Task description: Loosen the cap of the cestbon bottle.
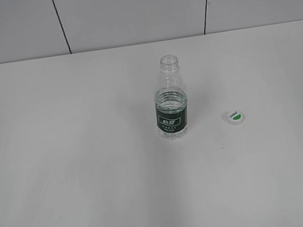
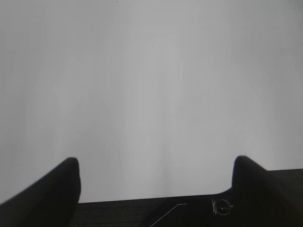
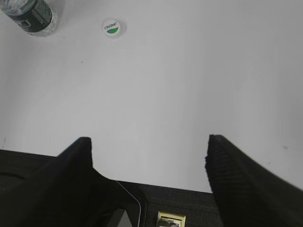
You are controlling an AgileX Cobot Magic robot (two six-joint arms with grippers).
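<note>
**Cap off, both end effectors empty and clear of the bottle**

Right end effector [image 3: 149, 146] fills the bottom of its wrist view: two dark fingers spread wide, nothing between them, moving over the near edge of the white table [image 3: 189, 85]. Released, no contact with anything.

Left end effector [image 2: 156, 163] same story in its own view: fingers wide apart, empty, only bare table ahead of it. Neither task item shows in that view.

Neither arm shows in the exterior view.

Outward from the right end effector: the cap [image 3: 111, 27] lies flat on the table, well ahead and to the upper left of the frame, green-and-white top facing up. Just beyond it, at the frame's top left corner, the base and green label of the cestbon bottle [image 3: 29, 16] are partly cut off.

Exterior view:
- cestbon bottle [image 1: 170, 102] stands upright near the table's middle, label facing the camera, neck open, threads bare
- cap [image 1: 234, 117] sits on the table to the bottle's right, near it but not touching, about as far from the camera
- bottle looks partly filled; water level hard to tell
- grey panelled wall [image 1: 125, 10] behind the table
</note>
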